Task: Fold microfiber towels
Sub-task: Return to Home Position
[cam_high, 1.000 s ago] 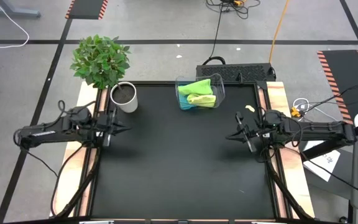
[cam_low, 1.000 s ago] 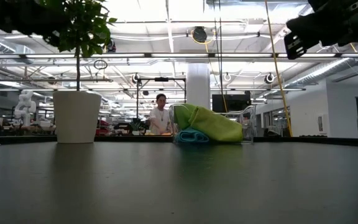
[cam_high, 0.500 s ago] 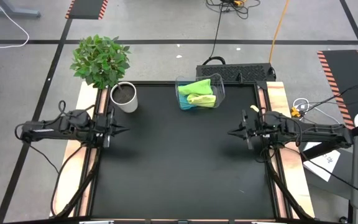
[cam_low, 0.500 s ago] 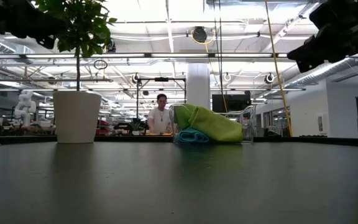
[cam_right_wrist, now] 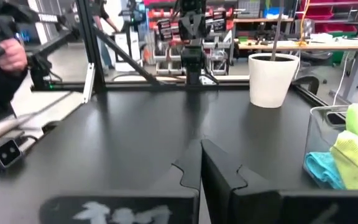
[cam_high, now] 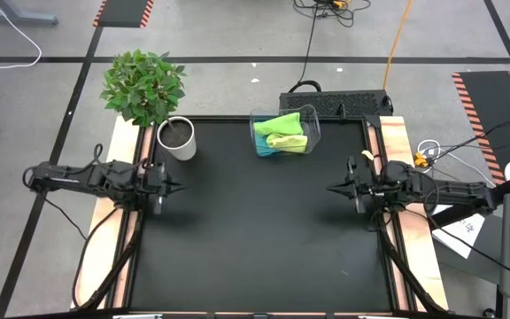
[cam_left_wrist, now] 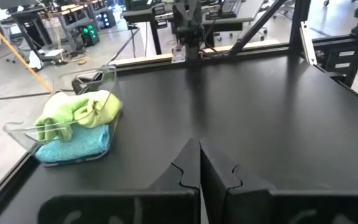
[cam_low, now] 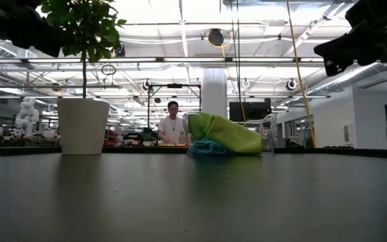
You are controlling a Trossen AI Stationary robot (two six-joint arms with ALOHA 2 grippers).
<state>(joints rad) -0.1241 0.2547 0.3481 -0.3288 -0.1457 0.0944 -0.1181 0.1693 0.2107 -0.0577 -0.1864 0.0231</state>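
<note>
The microfiber towels lie in a clear plastic bin (cam_high: 285, 131) at the table's far edge: a lime-green one (cam_high: 282, 130) on top, a turquoise-blue one (cam_left_wrist: 73, 149) under it. In the low view the green towel (cam_low: 228, 134) bulges out of the bin above the blue one (cam_low: 207, 146). My left gripper (cam_high: 181, 187) hovers shut above the table's left edge, pointing right. My right gripper (cam_high: 329, 189) hovers shut above the right edge, pointing left. Both are far from the bin and hold nothing.
A white pot (cam_high: 177, 138) with a green plant (cam_high: 142, 85) stands at the table's far left corner. The black table top (cam_high: 255, 239) lies between the arms. A person (cam_low: 173, 125) stands in the room behind, and a hand (cam_right_wrist: 5, 55) shows at the near side.
My left arm has shifted only slightly, its shut gripper still pointing right. My right arm has drawn back a little toward the right edge and levelled out. The towels and bin have kept still.
</note>
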